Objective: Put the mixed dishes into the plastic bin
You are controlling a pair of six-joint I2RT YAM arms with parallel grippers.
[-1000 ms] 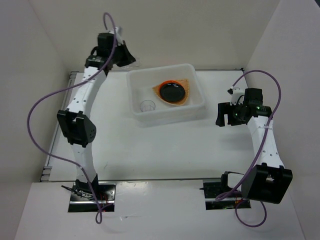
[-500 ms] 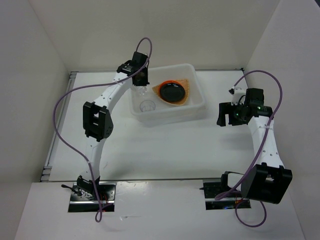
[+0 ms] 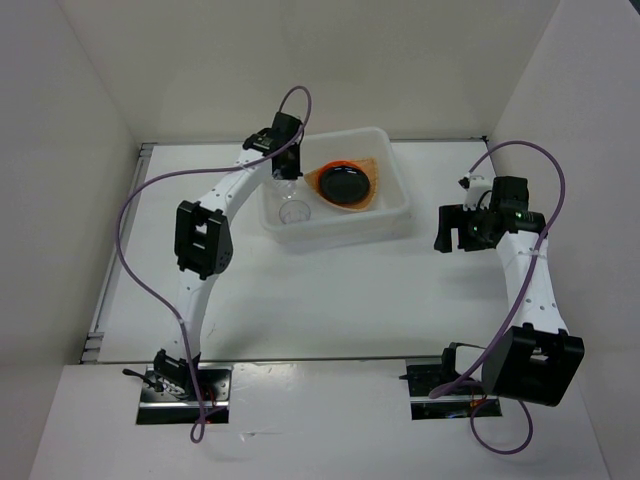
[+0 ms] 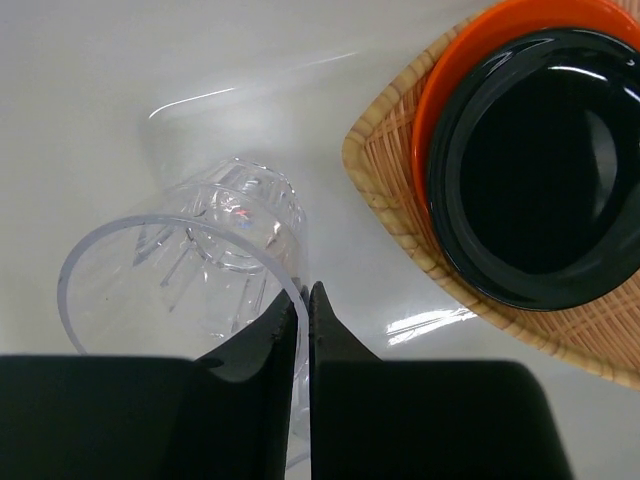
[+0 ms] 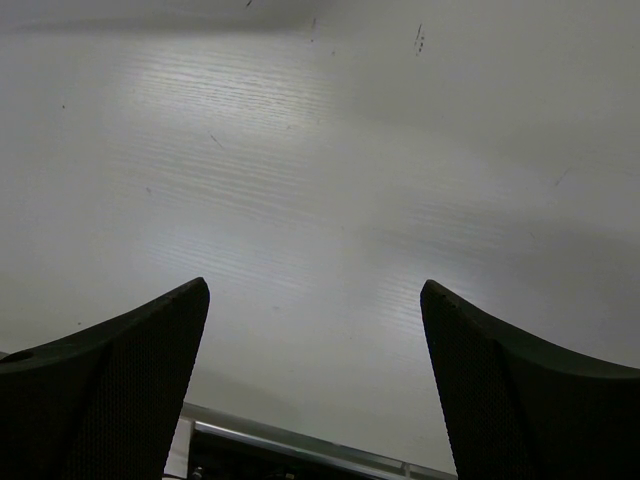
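The plastic bin (image 3: 398,212) stands at the back middle of the table. In it lies a tan woven tray (image 4: 392,190) with an orange plate (image 4: 448,75) on it and a black plate (image 4: 540,170) on top. A clear cup (image 3: 295,212) rests in the bin's left part. Over that same end, my left gripper (image 3: 283,172) is shut on the rim wall of a second clear cup (image 4: 215,255), which hangs tilted; the rim passes between the fingertips of the left gripper (image 4: 303,293). My right gripper (image 3: 452,228) stands open and empty right of the bin; the right gripper (image 5: 315,290) has only bare table below.
White walls enclose the table on the left, back and right. A metal rail (image 3: 120,260) runs along the table's left edge. Purple cables (image 3: 130,230) loop off both arms. The bin's right wall is close to the right gripper.
The left arm has swung from behind the bin's left corner to over its left end, carrying the clear cup. The right arm has stayed still.
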